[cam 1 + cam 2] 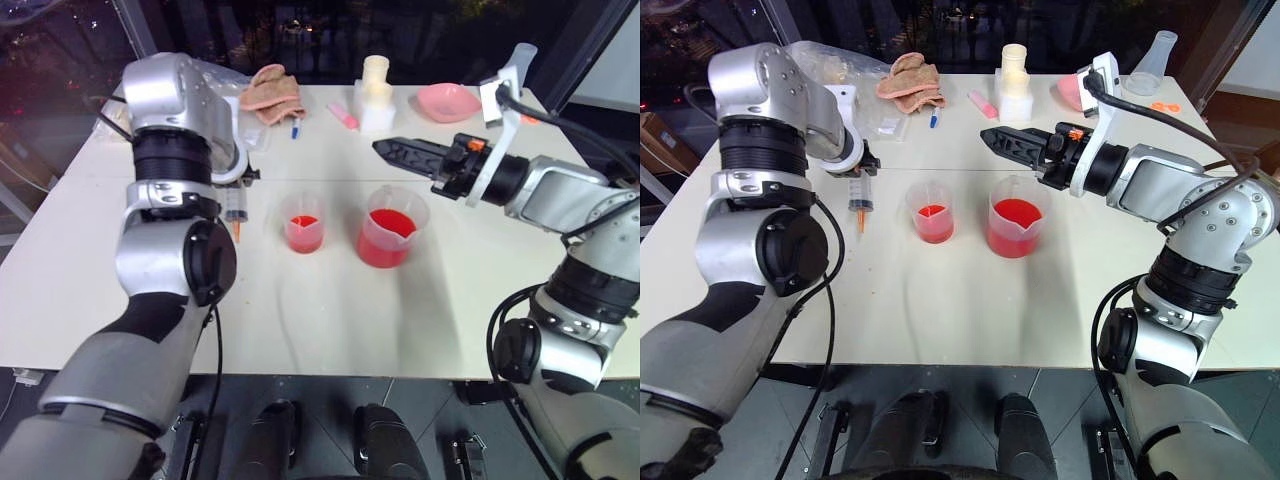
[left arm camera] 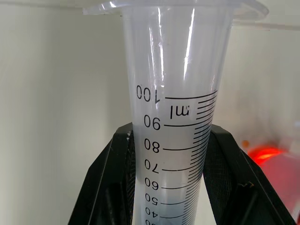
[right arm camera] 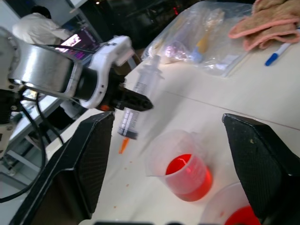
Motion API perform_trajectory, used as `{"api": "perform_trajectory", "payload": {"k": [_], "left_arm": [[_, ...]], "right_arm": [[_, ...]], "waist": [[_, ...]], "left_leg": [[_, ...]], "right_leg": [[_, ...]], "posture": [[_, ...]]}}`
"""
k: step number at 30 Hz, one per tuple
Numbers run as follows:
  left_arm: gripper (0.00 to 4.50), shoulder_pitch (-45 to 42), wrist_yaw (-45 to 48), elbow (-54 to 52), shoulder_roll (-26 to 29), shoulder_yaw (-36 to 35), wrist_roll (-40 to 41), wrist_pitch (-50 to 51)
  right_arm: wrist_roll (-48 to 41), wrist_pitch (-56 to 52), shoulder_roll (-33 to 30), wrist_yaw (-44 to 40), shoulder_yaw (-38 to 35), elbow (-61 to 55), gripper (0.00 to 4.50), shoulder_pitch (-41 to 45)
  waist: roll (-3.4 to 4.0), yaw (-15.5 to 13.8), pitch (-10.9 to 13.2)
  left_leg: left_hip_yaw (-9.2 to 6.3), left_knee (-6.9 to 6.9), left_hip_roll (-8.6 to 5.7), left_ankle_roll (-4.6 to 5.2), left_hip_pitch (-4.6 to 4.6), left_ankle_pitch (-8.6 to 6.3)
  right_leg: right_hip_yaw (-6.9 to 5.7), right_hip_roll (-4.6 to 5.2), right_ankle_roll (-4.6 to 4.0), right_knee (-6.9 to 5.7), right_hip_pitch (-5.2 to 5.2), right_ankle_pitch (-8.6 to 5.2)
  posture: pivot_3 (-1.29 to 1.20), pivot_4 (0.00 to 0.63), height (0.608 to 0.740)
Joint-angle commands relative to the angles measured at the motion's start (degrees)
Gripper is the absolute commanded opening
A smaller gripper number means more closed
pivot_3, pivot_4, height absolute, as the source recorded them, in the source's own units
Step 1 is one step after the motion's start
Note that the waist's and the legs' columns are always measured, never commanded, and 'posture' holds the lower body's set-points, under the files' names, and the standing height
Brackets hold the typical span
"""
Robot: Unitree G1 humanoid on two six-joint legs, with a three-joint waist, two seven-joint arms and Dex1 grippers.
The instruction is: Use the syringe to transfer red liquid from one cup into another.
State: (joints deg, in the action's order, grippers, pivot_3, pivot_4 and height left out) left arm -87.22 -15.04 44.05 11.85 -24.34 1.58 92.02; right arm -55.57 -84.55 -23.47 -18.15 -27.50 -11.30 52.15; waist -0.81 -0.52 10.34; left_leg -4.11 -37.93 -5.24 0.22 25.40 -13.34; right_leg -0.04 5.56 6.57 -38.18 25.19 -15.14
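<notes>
Syringe (image 1: 860,203) upright in left end effector (image 3: 133,101), orange tip down.

one syringe (image 1: 861,196), two clear cups holding red liquid (image 1: 1016,213): one beaker (image 1: 1017,217), one smaller cup (image 1: 931,211).

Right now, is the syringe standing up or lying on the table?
Standing up. The left gripper holds the syringe above the table, orange tip pointing down.
</notes>
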Motion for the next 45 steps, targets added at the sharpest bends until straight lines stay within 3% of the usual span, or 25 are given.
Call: {"api": "perform_trajectory", "payload": {"k": [1,9,12,19,24,28,33,38,42,45], "left_arm": [[1.46,0.1,-2.53,0.3,-0.97,-3.76,-2.04,0.48],[1.46,3.57,-2.07,-0.19,-3.34,-2.69,-2.61,0.48],[2.74,4.85,-2.06,-0.63,-3.37,-2.66,-2.97,0.48],[4.45,7.95,-0.96,-2.07,-2.94,1.29,-3.21,0.48],[4.48,10.41,2.14,-11.86,-2.79,2.12,-1.15,0.48],[4.48,14.11,6.4,-27.14,-3.24,2.76,1.69,0.47],[4.48,18.69,11.29,-38.06,-0.23,7.38,4.54,0.48],[4.48,33.8,21.49,-56.17,13.22,20.08,9.33,-4.96],[4.48,39.65,26.66,-64.03,13.22,12.89,14.18,-1.32],[4.48,43.45,29.31,-68.81,16.71,12.49,15.88,-1.05]], "right_arm": [[-2.29,1.28,0.22,1.96,-2.47,-2.33,3.81,0.24],[-5.42,1.01,2.13,6.48,-3.25,-5.05,3.81,-1.17],[-6.37,1.6,2.74,8.03,-2.95,-5.25,3.85,-1.41],[-7.59,4.15,2.55,8.46,-1.42,-3.59,3.85,-2.26],[-8.14,5.9,1.7,8.0,-0.03,-2.19,3.85,-1.75],[-7.31,7.95,-0.27,5.56,1.81,-1.38,3.85,-2.09],[-7.04,10.06,-1.88,3.52,3.67,-0.6,3.85,-2.29],[-1.34,13.12,-11.01,-6.95,12.88,-0.69,3.85,-4.23],[2.55,16.87,-20.73,-19.16,19.69,-2.42,3.85,-7.17],[5.79,20.47,-26.66,-26.76,23.19,-2.68,3.85,-8.53]], "waist": [[0.0,0.12,0.0],[0.0,0.15,0.0],[0.0,0.19,0.0],[0.0,0.23,0.0],[0.0,0.29,0.0],[0.01,0.3,-0.01],[0.01,0.38,-0.01],[0.07,1.41,-0.04],[0.04,0.88,-0.02],[0.01,0.91,-0.01]], "left_leg": [[0.01,0.01,0.0,0.0,0.0,0.0],[0.02,0.01,0.01,-0.01,0.0,0.0],[0.03,0.01,0.02,-0.01,0.0,0.0],[0.03,0.01,0.01,-0.01,0.0,0.01],[0.04,0.01,0.02,-0.01,0.0,0.01],[0.05,0.01,0.02,-0.02,0.0,0.01],[0.06,0.0,0.02,-0.03,-0.02,0.02],[0.09,0.03,0.05,-0.06,-0.03,0.04],[0.1,0.0,0.05,-0.02,-0.04,0.03],[0.09,-0.13,0.03,0.09,-0.04,-0.04]], "right_leg": [[0.01,0.0,0.0,0.0,0.02,0.0],[0.03,0.01,0.0,-0.03,0.02,0.0],[0.03,0.0,0.0,-0.05,0.04,0.0],[0.04,0.01,0.0,-0.07,0.03,0.0],[0.05,0.01,-0.01,-0.1,0.05,0.0],[0.08,0.01,-0.01,-0.09,0.05,0.0],[0.08,0.0,-0.01,-0.08,0.03,0.0],[0.14,0.0,-0.02,-0.08,0.05,0.0],[0.18,-0.01,-0.02,0.02,-0.04,0.0],[0.14,0.0,-0.02,0.1,-0.16,0.0]], "posture": [[0.0,0.15,0.74],[0.0,0.15,0.74],[0.0,0.15,0.74],[0.0,0.15,0.74],[0.0,0.15,0.74],[0.0,0.15,0.74],[0.0,0.15,0.74],[0.0,0.15,0.74],[0.0,0.15,0.74],[0.0,0.15,0.74]]}}
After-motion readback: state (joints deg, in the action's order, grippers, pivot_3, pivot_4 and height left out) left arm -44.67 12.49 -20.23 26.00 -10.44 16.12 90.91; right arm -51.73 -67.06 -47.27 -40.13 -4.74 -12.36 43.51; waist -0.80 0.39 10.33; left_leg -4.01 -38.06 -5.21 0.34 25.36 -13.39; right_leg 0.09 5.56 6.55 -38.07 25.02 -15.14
